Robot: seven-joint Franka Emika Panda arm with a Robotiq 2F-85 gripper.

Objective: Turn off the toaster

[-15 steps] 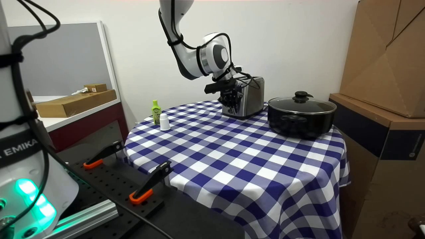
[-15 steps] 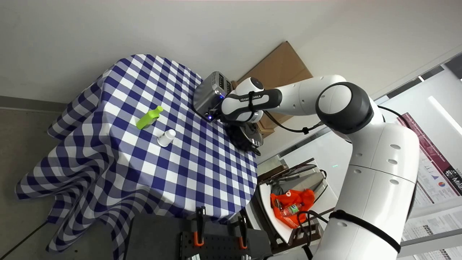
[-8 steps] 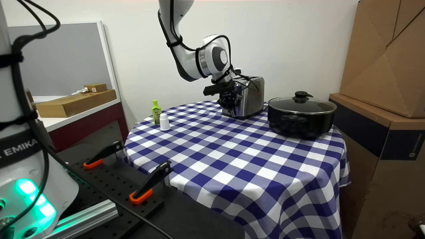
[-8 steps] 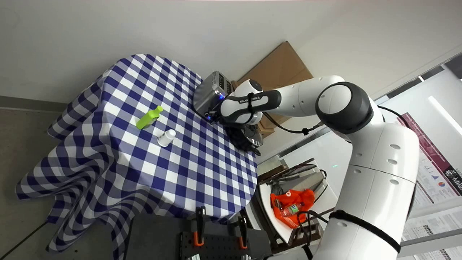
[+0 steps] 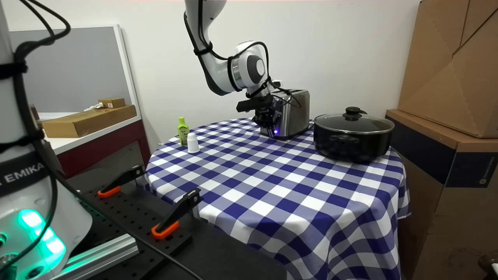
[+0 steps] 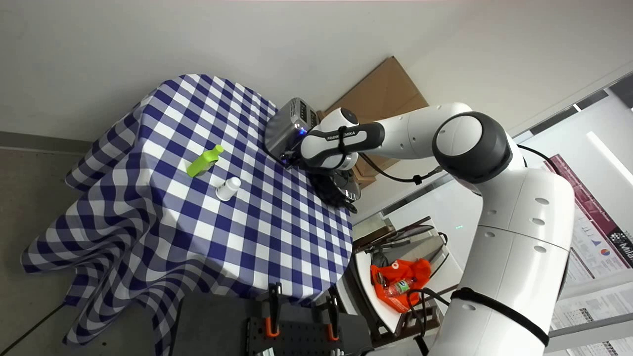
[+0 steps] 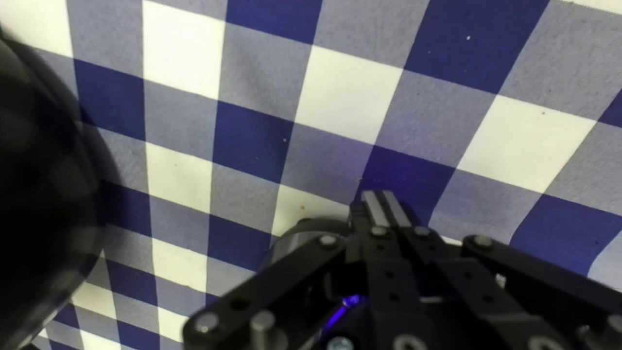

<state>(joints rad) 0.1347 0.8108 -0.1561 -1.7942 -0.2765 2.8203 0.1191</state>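
Pushing squarely seems best: the gripper, jaws together, is by the near end of the silver toaster.

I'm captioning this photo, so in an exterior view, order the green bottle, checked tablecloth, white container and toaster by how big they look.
In an exterior view, largest to smallest:
Checked tablecloth
Toaster, partly hidden
Green bottle
White container, shorter, though about as wide

Toaster partly hidden behind gripper in an exterior view; contact between them unclear; pot cut off at wrist view's left edge.
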